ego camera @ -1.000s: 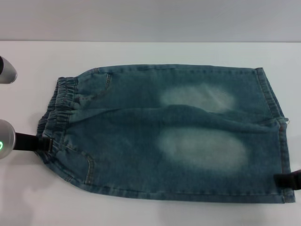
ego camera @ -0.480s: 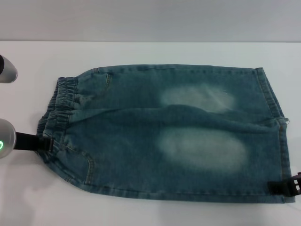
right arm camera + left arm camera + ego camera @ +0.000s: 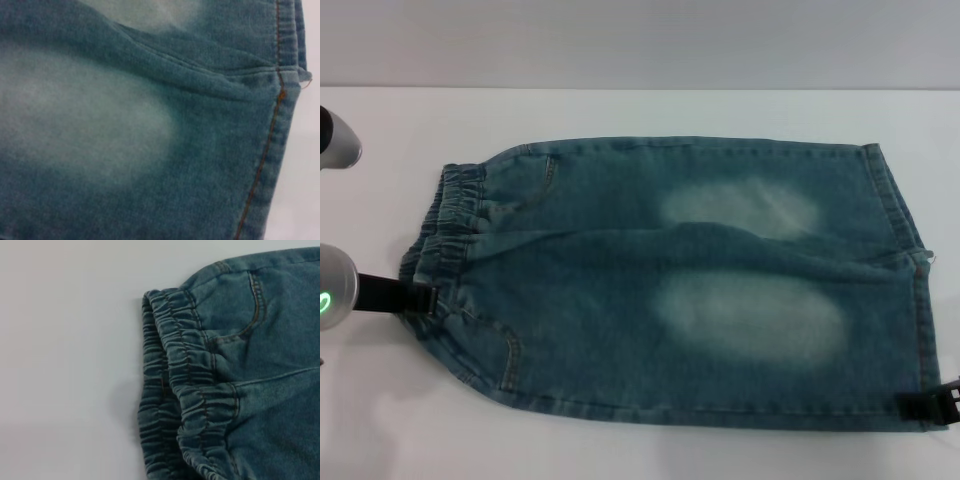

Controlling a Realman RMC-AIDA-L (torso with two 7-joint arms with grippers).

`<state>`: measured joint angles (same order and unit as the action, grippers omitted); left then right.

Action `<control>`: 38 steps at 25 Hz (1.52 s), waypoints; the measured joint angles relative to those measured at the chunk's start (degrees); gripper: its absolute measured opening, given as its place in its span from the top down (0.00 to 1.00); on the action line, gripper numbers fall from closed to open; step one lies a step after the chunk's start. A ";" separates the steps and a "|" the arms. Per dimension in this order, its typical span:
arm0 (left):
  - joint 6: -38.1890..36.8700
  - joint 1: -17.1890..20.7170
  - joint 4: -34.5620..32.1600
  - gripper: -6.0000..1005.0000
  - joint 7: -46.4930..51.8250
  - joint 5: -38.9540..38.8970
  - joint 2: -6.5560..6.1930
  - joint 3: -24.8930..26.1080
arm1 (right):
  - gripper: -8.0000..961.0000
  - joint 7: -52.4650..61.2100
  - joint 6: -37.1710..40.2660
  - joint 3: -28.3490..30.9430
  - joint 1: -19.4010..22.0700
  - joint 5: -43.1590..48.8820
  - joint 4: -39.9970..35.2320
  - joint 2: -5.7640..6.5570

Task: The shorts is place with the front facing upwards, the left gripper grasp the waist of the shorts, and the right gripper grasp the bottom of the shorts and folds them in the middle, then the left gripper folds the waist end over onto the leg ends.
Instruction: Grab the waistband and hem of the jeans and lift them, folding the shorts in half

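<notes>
Head view shows a white tabletop with the shorts spread flat on it, front up, taking up most of the surface. The waist lies toward the robot's left and the leg hems toward its right, so the garment runs across the robot's front. Two pale faded patches sit side by side on the thighs, with a soft ridge of cloth running between them along the middle seam. A stitched pocket shows near the waist on the near side.

The left tool reaches in from the left edge on its white arm with the green ring, and its black tip meets the near end of the gathered waistband. Whether it is parted or closed on the cloth cannot be told from this view. The left wrist view shows only the ruffled elastic band, doubled in two layers, with a curved pocket seam just beside it and bare tabletop beyond; no fingers appear there.

The right tool shows as a small black piece at the near right corner, touching the hem at the bottom of the near leg. How far it is open cannot be told either. The right wrist view looks close on a faded patch and the double-stitched hem with an orange thread line, where a short frayed thread sticks out at the edge.
</notes>
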<state>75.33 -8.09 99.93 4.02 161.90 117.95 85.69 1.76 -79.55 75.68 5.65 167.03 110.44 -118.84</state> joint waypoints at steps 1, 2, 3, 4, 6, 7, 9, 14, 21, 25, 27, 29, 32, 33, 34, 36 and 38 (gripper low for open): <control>0.00 -0.06 0.00 0.94 0.01 0.00 0.00 0.00 | 0.22 0.00 0.00 0.00 0.00 0.00 0.00 0.00; 0.00 -0.11 0.00 0.94 0.01 0.00 0.00 0.00 | 0.22 0.00 0.01 0.11 -0.12 0.01 -0.36 0.02; 0.00 -0.18 -0.03 0.94 0.02 0.00 0.00 0.00 | 0.22 0.00 0.01 0.12 -0.22 0.02 -0.63 0.02; 0.00 -0.24 -0.06 0.94 0.02 0.00 0.00 0.00 | 0.22 0.00 0.01 0.13 -0.32 0.03 -0.87 0.02; 0.00 -0.30 -0.12 0.94 0.03 0.00 0.00 0.00 | 0.23 0.00 0.03 0.14 -0.46 0.04 -1.13 0.02; 0.00 -0.33 -0.16 0.94 0.03 0.00 0.00 0.00 | 0.23 0.00 0.12 0.15 -0.50 0.05 -1.18 0.02; 0.00 -0.34 -0.19 0.94 0.04 0.00 0.00 0.00 | 0.23 0.00 0.28 0.19 -0.53 0.06 -1.19 0.02; 0.00 -0.35 -0.07 0.94 0.10 -0.01 0.00 -0.07 | 0.30 -0.21 0.06 1.62 -0.56 0.06 -0.47 0.17; 0.08 -0.35 0.00 0.94 0.06 0.00 0.00 -0.02 | 0.46 -0.94 -0.65 2.33 -1.11 0.11 -0.56 0.13; 0.09 -0.38 0.00 0.94 0.01 0.00 0.00 0.00 | 0.55 -0.97 -0.66 2.41 -1.56 0.04 -1.61 0.10; 0.09 -0.39 0.00 0.94 0.00 0.00 0.00 0.00 | 0.60 -0.98 -0.64 2.37 -1.71 -0.01 -1.96 0.10; 0.09 -0.40 0.00 0.94 -0.01 -0.01 -0.01 0.00 | 0.76 -0.99 -0.47 2.24 -1.85 -0.08 -2.30 0.10; 0.09 -0.42 0.00 0.94 -0.03 0.00 0.00 -0.01 | 0.89 -1.02 -0.28 2.24 -1.86 -0.11 -1.89 0.10; 0.09 -0.43 -0.01 0.94 -0.05 0.00 0.00 -0.03 | 0.92 -1.06 -0.28 2.29 -1.81 -0.13 -1.56 0.11; 0.09 -0.43 -0.01 0.94 -0.05 0.00 0.00 -0.03 | 0.94 -1.08 -0.28 2.34 -1.77 -0.13 -1.27 0.13; 0.09 -0.44 -0.11 0.94 -0.11 0.00 0.00 -0.10 | 0.99 -1.15 -0.26 2.35 -1.74 -0.13 -1.01 0.17; 0.09 -0.44 -0.11 0.94 -0.12 0.00 0.00 -0.12 | 0.99 -1.20 -0.23 2.37 -1.80 -0.11 -0.96 0.14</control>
<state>75.41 -8.53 99.82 3.90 161.89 117.95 85.57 0.57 -79.77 78.06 3.85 166.92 109.49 -118.71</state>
